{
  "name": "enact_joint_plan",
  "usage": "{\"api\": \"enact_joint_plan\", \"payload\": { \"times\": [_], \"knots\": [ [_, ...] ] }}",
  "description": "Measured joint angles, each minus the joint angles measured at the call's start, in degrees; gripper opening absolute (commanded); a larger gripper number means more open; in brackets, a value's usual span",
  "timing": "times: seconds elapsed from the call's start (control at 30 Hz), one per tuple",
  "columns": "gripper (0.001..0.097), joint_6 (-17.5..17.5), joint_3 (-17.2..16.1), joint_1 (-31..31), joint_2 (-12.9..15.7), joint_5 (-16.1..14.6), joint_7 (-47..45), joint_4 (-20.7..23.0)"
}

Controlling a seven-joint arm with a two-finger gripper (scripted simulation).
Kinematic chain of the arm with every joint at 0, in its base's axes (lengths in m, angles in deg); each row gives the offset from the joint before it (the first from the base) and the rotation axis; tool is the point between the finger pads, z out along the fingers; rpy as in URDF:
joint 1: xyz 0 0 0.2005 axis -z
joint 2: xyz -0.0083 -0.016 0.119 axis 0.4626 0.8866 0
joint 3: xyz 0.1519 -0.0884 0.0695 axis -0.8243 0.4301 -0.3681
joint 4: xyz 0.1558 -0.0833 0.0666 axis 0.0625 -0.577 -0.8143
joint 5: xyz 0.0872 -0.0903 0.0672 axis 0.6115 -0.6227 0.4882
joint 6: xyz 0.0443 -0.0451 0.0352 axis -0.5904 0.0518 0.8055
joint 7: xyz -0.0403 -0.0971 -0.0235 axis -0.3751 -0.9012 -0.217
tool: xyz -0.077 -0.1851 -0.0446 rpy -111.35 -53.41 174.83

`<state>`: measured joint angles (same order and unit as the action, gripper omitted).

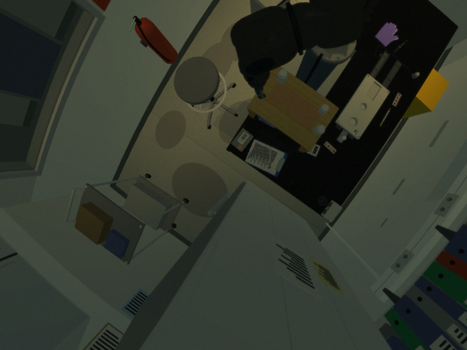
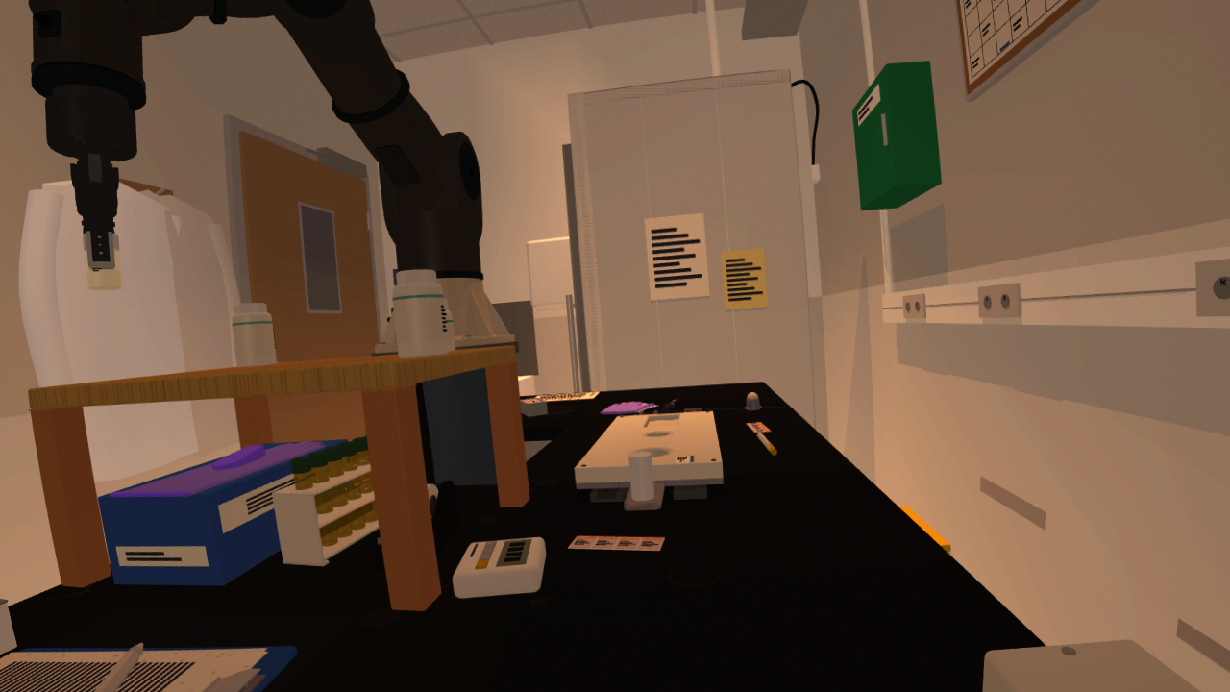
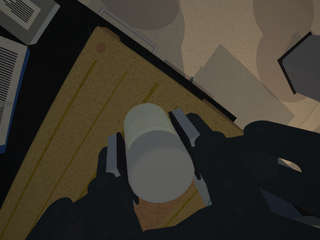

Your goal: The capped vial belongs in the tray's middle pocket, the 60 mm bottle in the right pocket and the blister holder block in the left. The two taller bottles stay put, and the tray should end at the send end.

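Note:
The capped vial (image 3: 157, 152) is partly hidden between the fingers of my gripper (image 3: 155, 157), which holds it by its ribbed grey cap. It hangs in the air above the near corner of the wooden riser shelf (image 2: 258, 374), well above the shelf top (image 2: 104, 274). Two taller white bottles (image 2: 421, 314) (image 2: 253, 334) stand on the shelf. A third bottle shows on the shelf from above (image 1: 282, 76). The cream tray (image 2: 651, 446) lies on the black bench, with a white cylinder (image 2: 641, 475) at its near end. I cannot make out the blister holder block.
A blue box (image 2: 202, 508) and a tube rack (image 2: 331, 499) sit under the shelf. A small meter (image 2: 499, 566), a label strip (image 2: 616, 543), a clipboard (image 1: 266, 156) and a pen (image 2: 765, 442) lie on the bench. A stool (image 1: 198, 81) stands on the floor beside the bench.

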<state>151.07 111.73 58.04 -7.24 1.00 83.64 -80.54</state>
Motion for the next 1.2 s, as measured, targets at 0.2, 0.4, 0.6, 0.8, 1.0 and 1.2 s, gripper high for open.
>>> {"api": "enact_joint_plan", "payload": {
  "times": [0.2, 0.4, 0.6, 0.8, 1.0, 1.2],
  "knots": [
    [0.0080, 2.4, 0.6, 0.2, -1.2, -0.8, 0.9, 1.7],
    [0.0080, 2.4, 0.5, 0.1, -1.1, -0.8, 0.9, 1.7],
    [0.0080, 2.4, 0.5, 0.1, -1.1, -0.8, 0.9, 1.7],
    [0.0080, 2.4, 0.5, 0.1, -1.1, -0.8, 0.9, 1.7],
    [0.0080, 2.4, 0.5, 0.2, -1.1, -0.9, 0.8, 1.7],
    [0.0080, 2.3, -0.2, 0.4, -1.3, -1.4, -1.9, 1.7]
  ]
}}
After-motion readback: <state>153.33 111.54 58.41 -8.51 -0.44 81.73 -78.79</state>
